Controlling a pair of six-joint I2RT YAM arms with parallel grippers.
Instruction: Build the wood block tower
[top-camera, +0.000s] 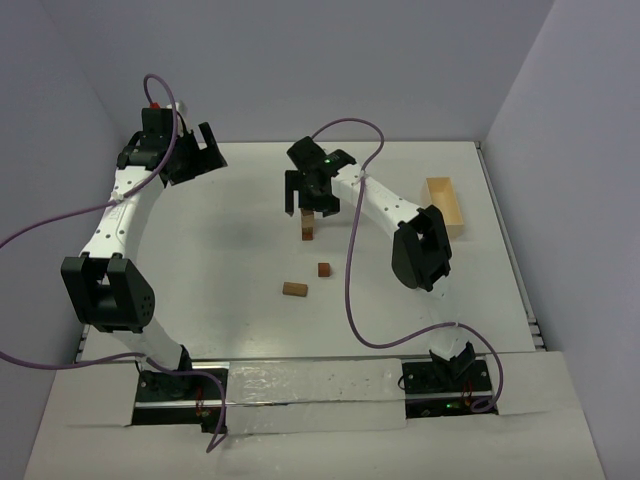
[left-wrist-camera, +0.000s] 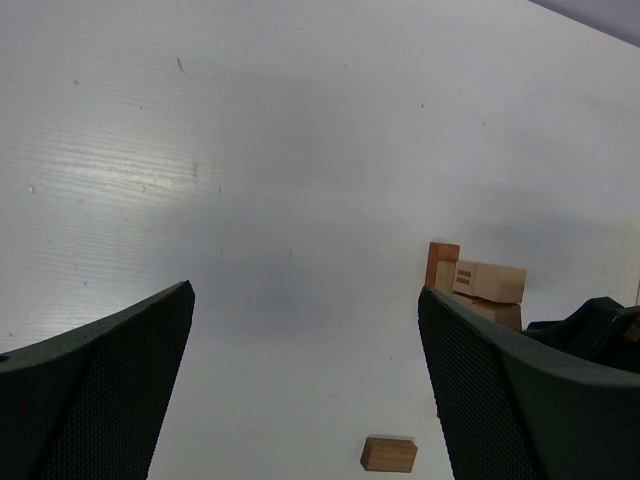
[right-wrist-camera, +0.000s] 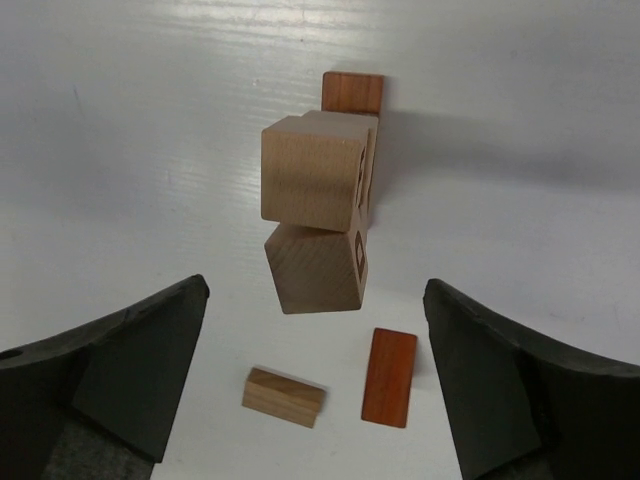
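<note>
Tower (right-wrist-camera: 318, 270) dead centre under me, standing mid-table. Its top block (right-wrist-camera: 310, 185) sits twisted against the tan one below, and a red piece pokes out at the far side of the base. From above it reads as a short, thin column.

My right gripper (top-camera: 307, 208) hangs over it with jaws spread wide, 1 finger on each side of the stack. Neither touches wood and I hold nothing.

My call: this is the getaway from the tower. I want to go straight up, with no sideways drift and no wrist roll, and keep the jaws spread until the fingertips clear that top block. It's skewed, so the lightest brush could spin it off.

Next up, 2 loose pieces on the near side: a tan block (right-wrist-camera: 283, 397) and a red bar (right-wrist-camera: 388, 377). They lie close together but apart, both flat. The bar looks the easier grab across its narrow width.

My left gripper (top-camera: 195, 152) is parked far off at the back left, jaws wide and empty.

The table (top-camera: 230, 250) is plain white with a soft sheen, so blocks may skid if nudged. A pale tray (top-camera: 445, 205) sits at the right edge. Pale walls (top-camera: 350, 60) close us in at the back and sides.
</note>
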